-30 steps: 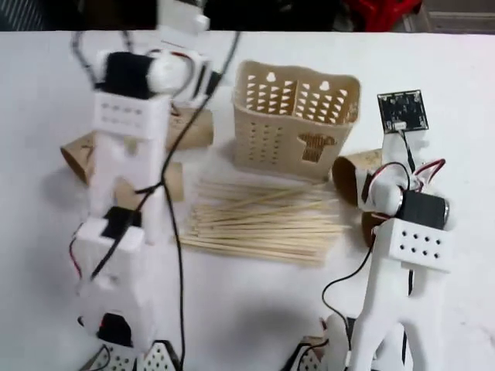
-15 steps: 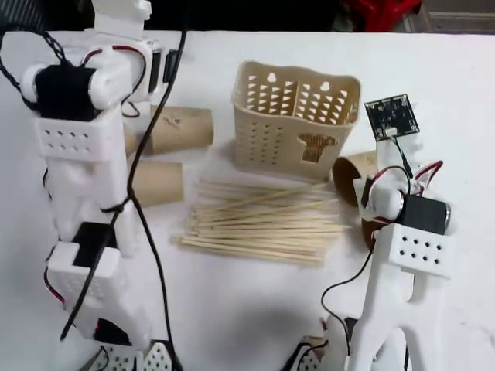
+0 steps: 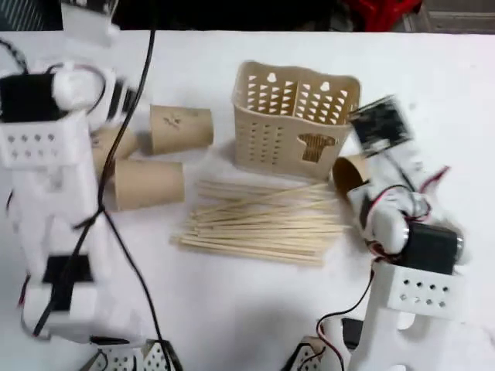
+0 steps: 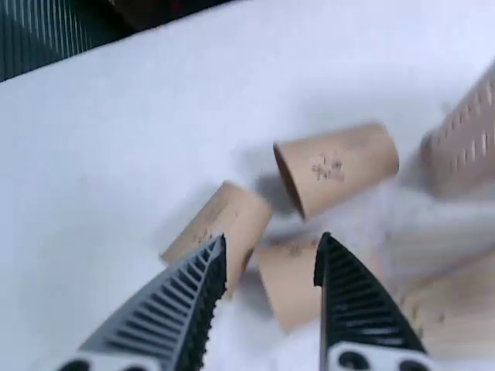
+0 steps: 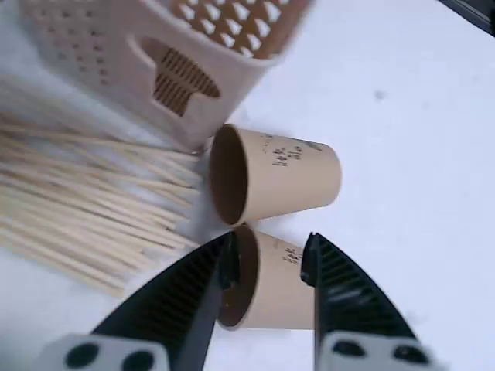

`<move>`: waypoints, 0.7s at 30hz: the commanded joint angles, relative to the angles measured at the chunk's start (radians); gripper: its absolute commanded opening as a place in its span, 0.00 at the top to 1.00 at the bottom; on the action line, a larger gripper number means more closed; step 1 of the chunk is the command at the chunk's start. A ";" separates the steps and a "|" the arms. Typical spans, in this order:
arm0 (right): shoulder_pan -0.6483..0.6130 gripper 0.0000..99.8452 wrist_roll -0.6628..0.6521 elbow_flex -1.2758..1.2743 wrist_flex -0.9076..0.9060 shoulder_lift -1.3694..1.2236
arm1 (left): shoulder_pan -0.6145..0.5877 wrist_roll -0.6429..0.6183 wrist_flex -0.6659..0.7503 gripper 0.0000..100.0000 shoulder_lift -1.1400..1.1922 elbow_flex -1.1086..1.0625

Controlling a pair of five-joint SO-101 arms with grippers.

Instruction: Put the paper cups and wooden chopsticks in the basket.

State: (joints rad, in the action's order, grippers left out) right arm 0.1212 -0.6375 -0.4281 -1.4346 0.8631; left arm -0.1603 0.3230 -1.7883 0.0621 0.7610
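White tabletop [image 3: 255,309]; by my judgement the loading has not begun. The left gripper [image 4: 271,241] hangs released above three brown paper cups [image 4: 334,166] lying on their sides. The right gripper [image 5: 269,239], jaws likewise apart, hovers over two more. The pile of pale wooden chopsticks [image 3: 263,220] lies loose between the groups. Beyond, the beige perforated plastic basket [image 3: 296,120] stands upright; I see nothing inside.

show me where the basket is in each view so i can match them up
High view: the basket stands toward the table's far side, right behind the chopsticks.
Left wrist view: a strip of its perforated wall, just past a lying paper cup.
Right wrist view: its handle-side wall, behind the chopsticks and two paper cups.
Shared landmark: the chopsticks.
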 commanded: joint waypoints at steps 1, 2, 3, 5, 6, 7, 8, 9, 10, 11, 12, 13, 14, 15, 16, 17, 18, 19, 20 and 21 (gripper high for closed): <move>-0.194 0.85 -0.077 -0.012 -0.036 -0.019 | -0.024 0.164 0.034 0.80 -0.317 -0.456; -0.246 0.85 -0.077 -0.037 -0.036 -0.030 | -0.024 0.190 0.069 0.80 -0.369 -0.572; -0.303 0.85 -0.077 -0.066 -0.031 -0.047 | -0.025 0.210 0.114 0.80 -0.418 -0.687; -0.423 0.85 -0.077 -0.124 0.001 -0.093 | -0.038 0.218 0.244 0.80 -0.507 -0.922; -0.475 0.85 -0.077 -0.150 0.027 -0.124 | -0.047 0.218 0.322 0.80 -0.545 -1.037; -0.519 0.85 -0.077 -0.175 0.056 -0.159 | -0.056 0.216 0.404 0.80 -0.579 -1.145; -0.556 0.85 -0.077 -0.195 0.091 -0.197 | -0.061 0.216 0.479 0.80 -0.611 -1.250; -0.588 0.85 -0.080 -0.210 0.127 -0.240 | -0.062 0.216 0.546 0.80 -0.636 -1.346; -0.613 0.85 -0.084 -0.222 0.165 -0.286 | -0.062 0.216 0.611 0.80 -0.657 -1.436; -0.636 0.85 -0.091 -0.232 0.203 -0.335 | -0.062 0.216 0.674 0.80 -0.673 -1.517; -0.650 0.85 -0.115 -0.235 0.245 -0.386 | -0.062 0.216 0.735 0.80 -0.682 -1.596; -0.661 0.85 -0.140 -0.236 0.282 -0.437 | -0.062 0.216 0.793 0.80 -0.685 -1.662; -0.665 0.85 -0.158 -0.235 0.318 -0.484 | -0.062 0.216 0.852 0.80 -0.687 -1.725; -0.668 0.85 -0.166 -0.235 0.357 -0.532 | -0.062 0.216 0.913 0.80 -0.687 -1.781; -0.668 0.85 -0.170 -0.235 0.392 -0.576 | -0.062 0.216 0.973 0.80 -0.687 -1.834; -0.668 0.85 -0.178 -0.235 0.423 -0.615 | -0.064 0.216 1.028 0.80 -0.687 -1.877; -0.668 0.85 -0.198 -0.235 0.449 -0.651 | -0.070 0.221 1.077 0.80 -0.691 -1.915; -0.668 0.85 -0.218 -0.235 0.473 -0.690 | -0.087 0.221 1.115 0.80 -0.693 -1.942; -0.668 0.85 -0.233 -0.235 0.496 -0.719 | -0.104 0.222 1.149 0.80 -0.688 -1.967; -0.668 0.85 -0.241 -0.235 0.519 -0.746 | -0.122 0.224 1.181 0.80 -0.687 -1.989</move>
State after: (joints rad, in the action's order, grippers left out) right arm -0.5370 -0.8216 -0.6690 -1.0111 0.2094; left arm -0.2248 0.5363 -0.7664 -0.5854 -1.1462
